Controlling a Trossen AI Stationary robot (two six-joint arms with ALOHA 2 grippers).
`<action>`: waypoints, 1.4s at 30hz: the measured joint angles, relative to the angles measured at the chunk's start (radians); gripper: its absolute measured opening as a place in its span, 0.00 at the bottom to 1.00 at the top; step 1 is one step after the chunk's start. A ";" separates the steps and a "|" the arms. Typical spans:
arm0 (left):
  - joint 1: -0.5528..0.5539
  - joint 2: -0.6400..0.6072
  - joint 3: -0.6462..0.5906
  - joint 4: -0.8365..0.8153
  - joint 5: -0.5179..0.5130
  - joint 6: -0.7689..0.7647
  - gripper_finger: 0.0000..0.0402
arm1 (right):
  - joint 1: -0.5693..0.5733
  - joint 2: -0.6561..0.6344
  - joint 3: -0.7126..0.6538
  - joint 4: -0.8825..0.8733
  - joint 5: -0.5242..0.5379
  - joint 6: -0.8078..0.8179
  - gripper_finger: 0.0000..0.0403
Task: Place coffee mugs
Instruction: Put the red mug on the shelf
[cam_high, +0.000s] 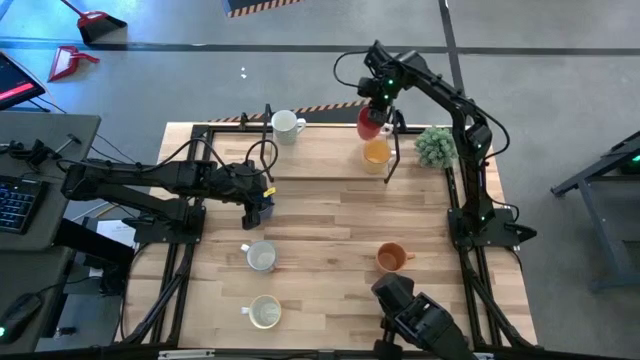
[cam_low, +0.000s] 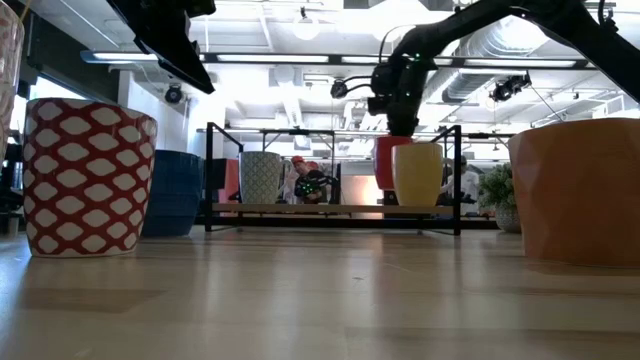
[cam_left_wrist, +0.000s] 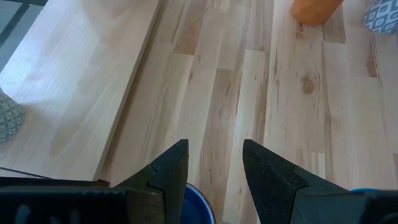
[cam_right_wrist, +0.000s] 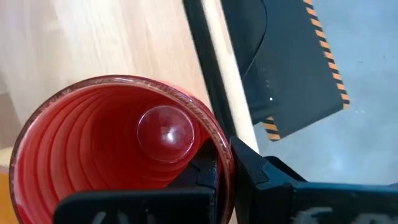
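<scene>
My right gripper (cam_high: 378, 97) is over the far edge of the table, shut on a red mug (cam_high: 370, 122) whose inside shows in the right wrist view (cam_right_wrist: 112, 155). A yellow mug (cam_high: 376, 152) stands just nearer on the raised light shelf (cam_high: 330, 160). A white mug (cam_high: 285, 125) stands at the far middle. Two white mugs (cam_high: 260, 256) (cam_high: 265, 312) and an orange mug (cam_high: 392, 257) stand on the near half. My left gripper (cam_left_wrist: 214, 162) hangs open above a blue mug (cam_left_wrist: 198, 204), clear of it in the low view (cam_low: 180, 192). My right gripper holds the red mug by its rim (cam_right_wrist: 214, 134), one finger inside the mug and one outside its wall. The fingers come from above, pointing steeply down. The mug stays upright below them; its base hangs clear above the shelf.
A small green plant (cam_high: 436, 146) stands right of the yellow mug. A black frame rail (cam_high: 240, 125) runs along the table's far edge and sides. Bare wood lies in the table's middle (cam_high: 340, 220). People show in the room beyond the table.
</scene>
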 joint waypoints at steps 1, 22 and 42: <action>0.000 0.000 0.000 0.000 -0.001 0.001 0.35 | -0.001 0.000 0.000 0.000 -0.001 0.012 0.00; 0.000 0.000 0.000 -0.003 -0.019 0.008 0.35 | 0.038 0.073 0.000 -0.015 0.001 0.017 0.00; 0.000 0.000 0.000 -0.004 -0.019 0.008 0.35 | 0.038 0.073 0.000 -0.021 -0.009 0.037 0.08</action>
